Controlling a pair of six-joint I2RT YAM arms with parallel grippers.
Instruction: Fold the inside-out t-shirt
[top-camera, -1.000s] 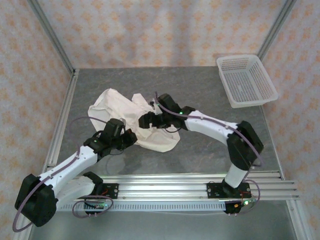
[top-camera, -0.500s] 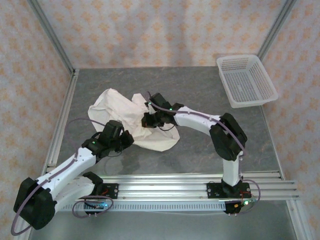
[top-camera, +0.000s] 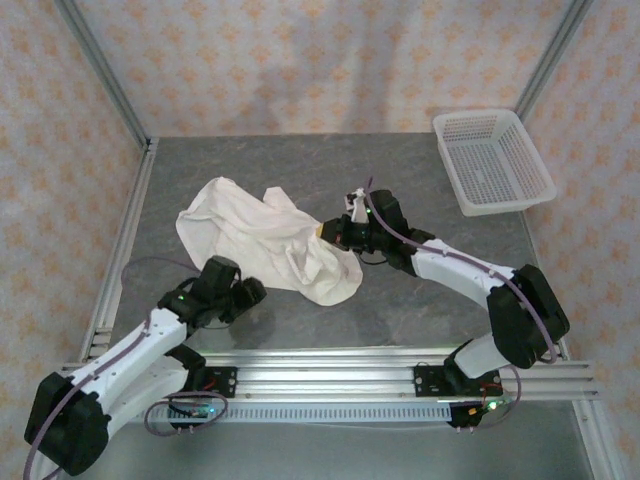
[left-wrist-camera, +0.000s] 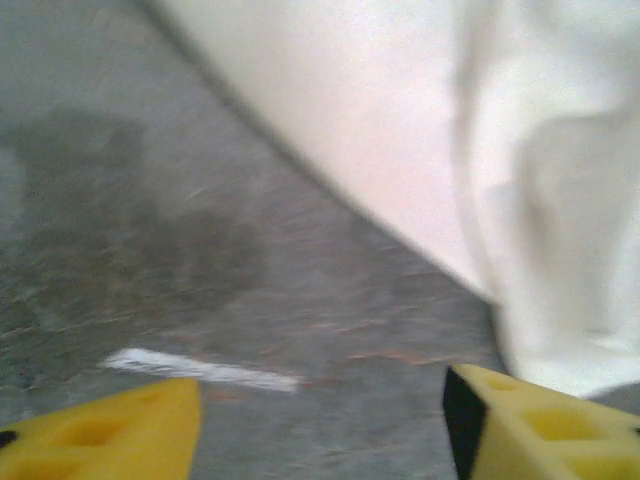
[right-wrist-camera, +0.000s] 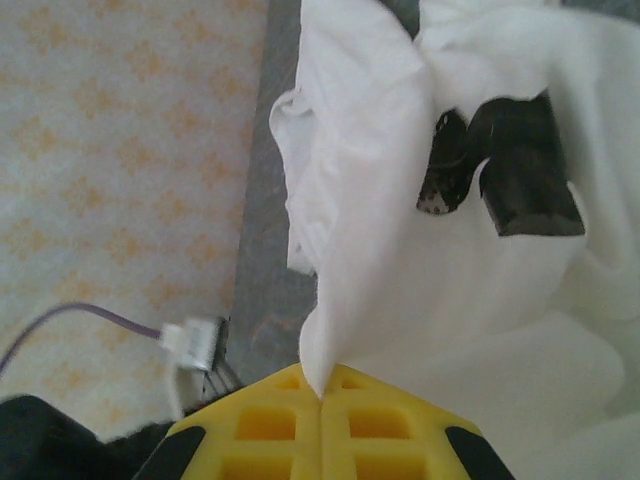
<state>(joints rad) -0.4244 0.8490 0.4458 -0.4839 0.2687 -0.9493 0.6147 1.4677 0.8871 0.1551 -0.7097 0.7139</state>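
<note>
The t-shirt (top-camera: 262, 238) is lying crumpled left of the middle of the table (top-camera: 420, 180), so it is judged that it is being spread out before any fold. Its right edge is being pinched by the right arm's (top-camera: 455, 268) jaws, while the left arm's (top-camera: 140, 340) jaws are being held spread and empty just beside its near edge, where a second corner is probably needing to be gripped next. The pinch is being shown plainly in the right wrist view, but only roughly from above.
</note>
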